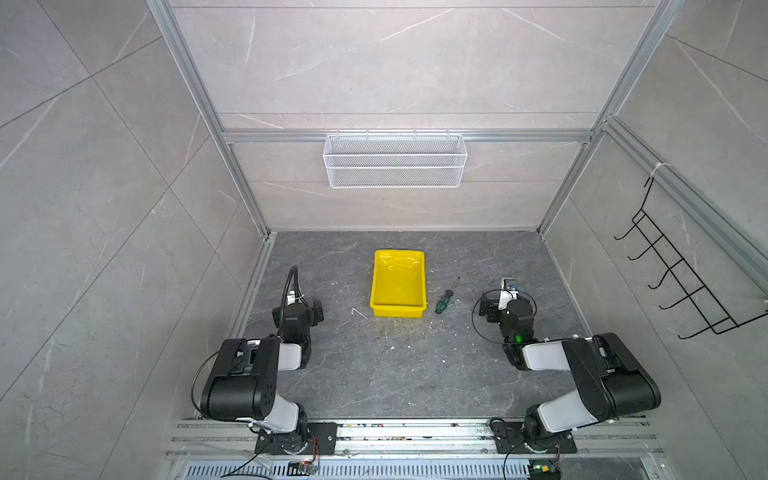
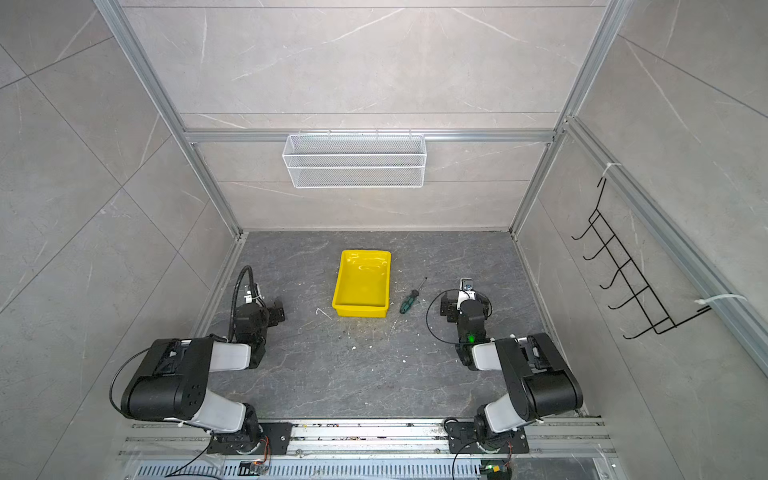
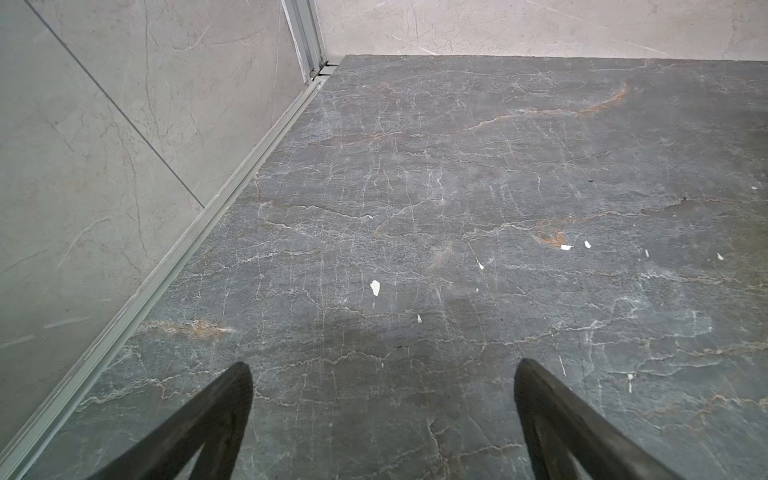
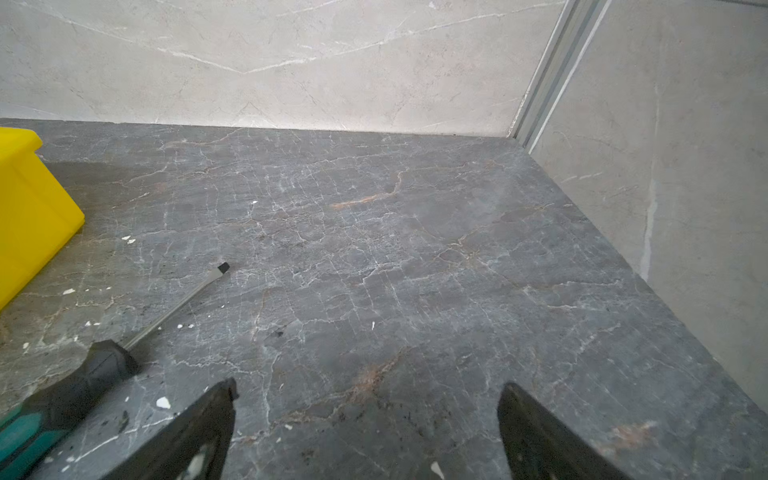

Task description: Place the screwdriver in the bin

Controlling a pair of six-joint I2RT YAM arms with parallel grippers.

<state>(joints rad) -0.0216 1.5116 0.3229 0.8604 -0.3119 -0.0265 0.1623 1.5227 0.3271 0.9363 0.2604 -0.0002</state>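
The screwdriver lies flat on the dark stone table just right of the bin, its green and black handle toward the front and its thin shaft pointing back and right. The bin is a bright yellow tray with nothing in it, in the middle of the table. In the right wrist view the screwdriver lies beside one finger of my right gripper, which is open and empty, with the bin's wall beyond. My left gripper is open over bare table, left of the bin.
A long white wire-mesh basket hangs on the back wall. A black wire hook rack is on the right wall. Small white flecks dot the table. Aluminium rails run along the front edge by the arm bases.
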